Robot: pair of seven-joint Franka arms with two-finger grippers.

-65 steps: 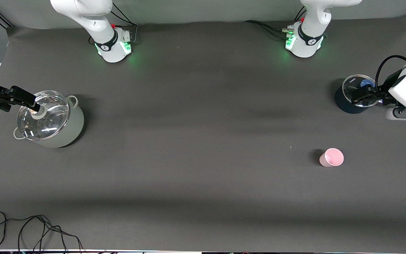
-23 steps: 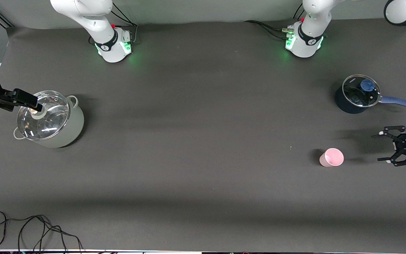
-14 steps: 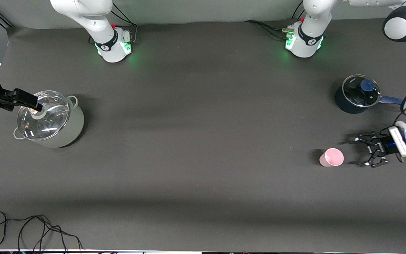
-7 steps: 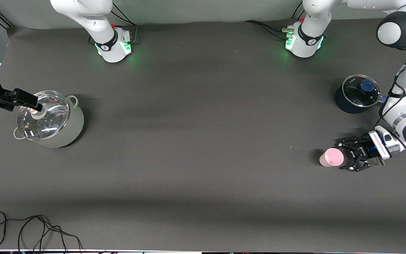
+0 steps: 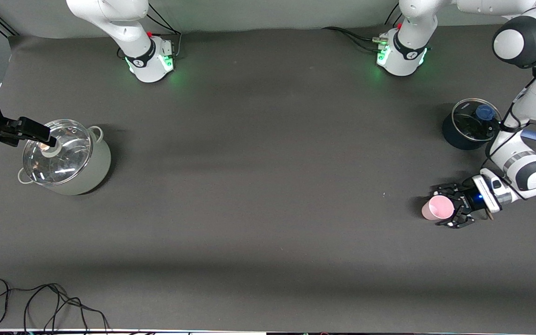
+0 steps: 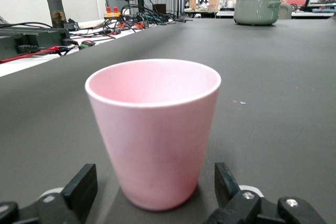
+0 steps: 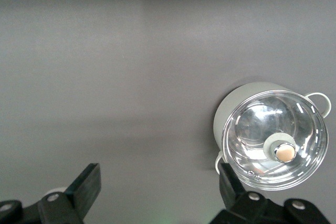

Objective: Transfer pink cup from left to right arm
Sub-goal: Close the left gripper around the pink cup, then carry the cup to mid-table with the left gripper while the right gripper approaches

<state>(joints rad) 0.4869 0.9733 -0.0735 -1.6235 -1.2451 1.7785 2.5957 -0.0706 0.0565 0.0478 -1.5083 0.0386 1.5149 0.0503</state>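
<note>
- Toward the left arm's end of the table: pink cup (image 5: pixel 437 207) upright, not lifted.
- Left gripper (image 5: pixel 445 208) low around cup, jaws wide, no contact seen.
- Right gripper (image 7: pixel 157 195) waiting above grey pot (image 5: pixel 65 157), jaws apart, empty.
- Left to do: grasp, lift, handover.

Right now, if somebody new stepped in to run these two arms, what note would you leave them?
Left gripper: open, down at table level, its fingers either side of the small pale-pink plastic cup, not yet closed on it.
Cup: upright on the dark table, toward the left arm's end.
Right gripper: open, waiting over the glass lid of the pale-green pot.
Done: approach to the cup.
Left: close, lift, carry toward the middle, hand over to the right gripper.
</note>
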